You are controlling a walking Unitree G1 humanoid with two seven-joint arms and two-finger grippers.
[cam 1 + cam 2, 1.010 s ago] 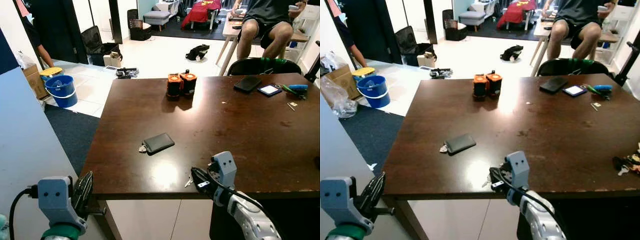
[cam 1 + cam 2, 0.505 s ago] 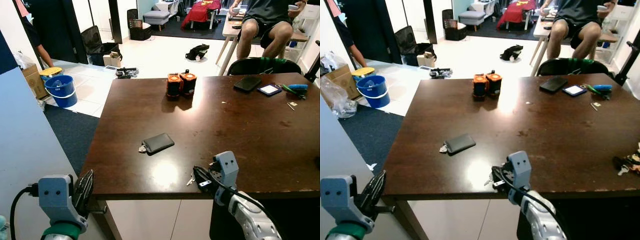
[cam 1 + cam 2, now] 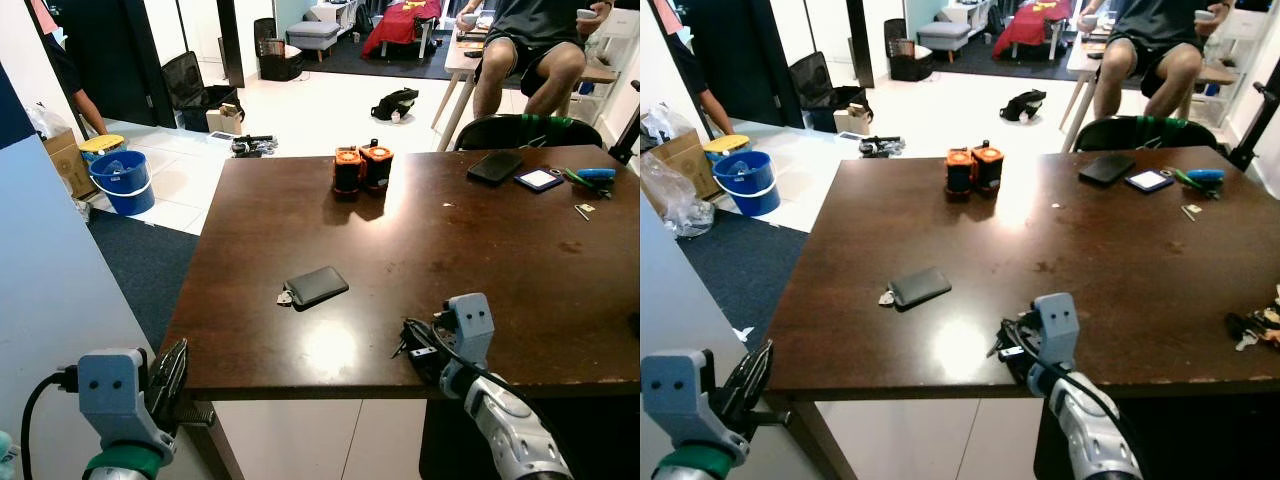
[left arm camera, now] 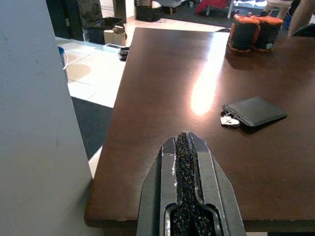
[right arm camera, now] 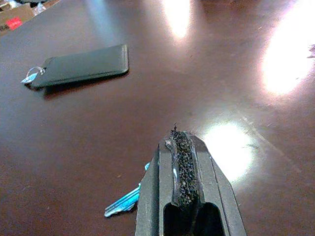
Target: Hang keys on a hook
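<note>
**Right gripper closed over keys near the table's front edge**

The blue bucket (image 3: 122, 178) stands on the tiled floor beyond the table's left corner; its contents cannot be made out. The right gripper (image 5: 183, 162), fingers pressed together, hovers low over the dark wooden table (image 3: 480, 250). The keys (image 5: 127, 201) are pinched in the fingers, sticking out just beside and partly under them. A black wallet (image 3: 316, 285) lies nearer the table's middle, two orange-topped canisters (image 3: 361, 168) farther back. The left gripper (image 4: 186, 196), fingers together, hangs beside the table's left corner. A person (image 3: 530, 50) sits beyond the far side.
</note>
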